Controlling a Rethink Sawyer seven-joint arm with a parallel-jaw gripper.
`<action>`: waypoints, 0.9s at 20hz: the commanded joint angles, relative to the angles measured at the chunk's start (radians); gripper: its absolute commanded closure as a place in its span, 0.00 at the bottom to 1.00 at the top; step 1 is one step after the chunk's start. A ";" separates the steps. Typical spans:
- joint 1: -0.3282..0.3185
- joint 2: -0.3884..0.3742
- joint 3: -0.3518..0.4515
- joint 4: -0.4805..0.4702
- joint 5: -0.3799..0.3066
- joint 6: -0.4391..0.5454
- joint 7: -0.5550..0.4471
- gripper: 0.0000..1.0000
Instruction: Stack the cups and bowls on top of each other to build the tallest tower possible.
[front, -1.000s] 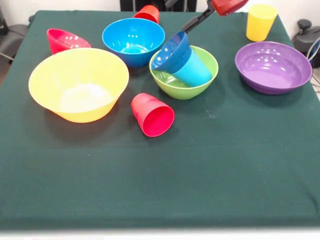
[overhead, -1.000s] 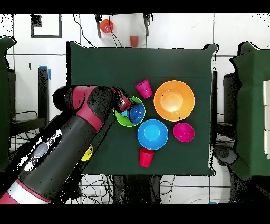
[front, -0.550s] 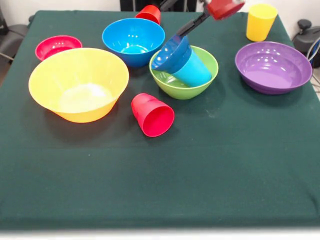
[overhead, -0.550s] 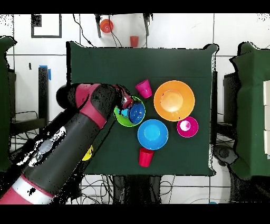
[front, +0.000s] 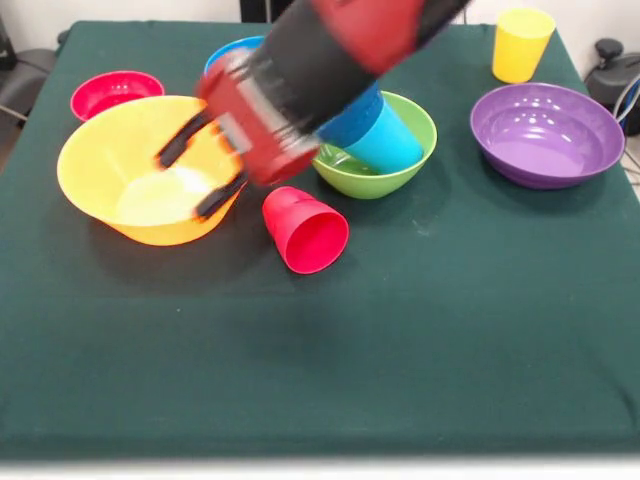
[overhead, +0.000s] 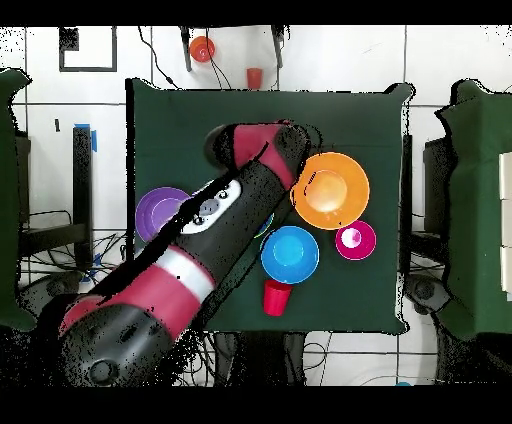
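Gripper (front: 198, 170) hangs just off the near edge of the big yellow bowl (front: 100, 165), fingers (front: 178, 144) spread w/ nothing between them, both pointing down-left in front of the bowl. Arm (overhead: 190, 260) is blurred, so exact finger height above the desk can't be told.

Key relation: the nearest loose piece is the red cup (front: 305, 230), on its side on the desk (front: 450, 330), just beside the yellow bowl. Its mouth faces the front edge of the desk, long axis running roughly front-to-back in front view. From the fingers it sits to picture-right & farther from the camera, so I'd judge a grab needs the wrist turned to close across the cup wall.

No tower yet: light blue cup (front: 395, 140) lies tilted in the green bowl (front: 415, 115) w/ a dark blue bowl (front: 350, 118) capping its mouth end, partly hidden by the arm. Small red bowl (front: 110, 90), purple bowl (front: 545, 132), yellow cup (front: 520, 42) stand apart; medium blue bowl (overhead: 289, 254) is clear in overhead.
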 joint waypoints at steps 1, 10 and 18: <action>-0.096 0.010 0.261 -0.177 -0.045 0.066 -0.179 0.00; -0.136 -0.128 0.457 -0.035 -0.092 -0.043 -0.200 0.00; -0.112 -0.089 0.465 -0.005 -0.150 -0.129 -0.079 0.00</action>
